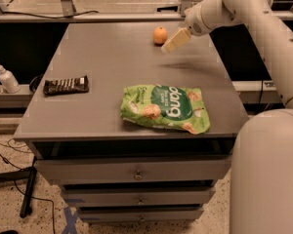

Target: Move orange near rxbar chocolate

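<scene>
Cream jaws beside orange (160, 34); dark, white-striped rxbar chocolate (66, 85)

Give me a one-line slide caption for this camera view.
Gripper beside the orange at the table's far side; chocolate bar lies near the left edge, green snack bag front center.

So the pincer (175, 41) hovers just right of the orange (160, 35), far end of the surface (112, 57); rxbar chocolate (66, 85) sits well apart, left side.

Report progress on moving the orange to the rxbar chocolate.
Done: nothing yet. The orange sits at the far side of the table, well apart from the rxbar chocolate at the near left. In hand: the gripper hovers just beside the orange, not holding it. Left: grasp, carry across, set down beside the bar.
</scene>
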### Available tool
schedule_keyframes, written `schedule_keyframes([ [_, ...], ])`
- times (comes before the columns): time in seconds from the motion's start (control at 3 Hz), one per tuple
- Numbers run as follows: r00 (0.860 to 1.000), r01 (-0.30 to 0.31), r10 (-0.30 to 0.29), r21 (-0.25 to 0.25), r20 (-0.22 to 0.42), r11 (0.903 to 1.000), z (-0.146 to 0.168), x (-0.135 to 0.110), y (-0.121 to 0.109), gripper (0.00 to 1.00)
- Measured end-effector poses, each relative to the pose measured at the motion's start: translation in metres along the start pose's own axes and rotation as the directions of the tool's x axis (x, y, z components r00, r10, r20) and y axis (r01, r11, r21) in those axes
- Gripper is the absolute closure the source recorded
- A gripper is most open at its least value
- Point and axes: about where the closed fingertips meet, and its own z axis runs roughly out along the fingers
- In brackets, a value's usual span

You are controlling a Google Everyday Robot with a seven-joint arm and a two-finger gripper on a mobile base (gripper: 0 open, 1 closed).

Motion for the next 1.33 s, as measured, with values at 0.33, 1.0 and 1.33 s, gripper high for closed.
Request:
schedule_keyframes([
  [0.33, 0.999, -0.019, 0.018, 0.010, 0.032, 0.9998, 0.009, 0.006, -0.015, 0.00],
  [1.0, 0.992, -0.111, 0.111, -0.005, 0.053, 0.9938, 0.037, 0.012, -0.022, 0.00],
  [1.33, 0.974, -0.207, 0.206, -0.006, 0.096, 0.9784, 0.056, 0.003, -0.023, 0.00],
])
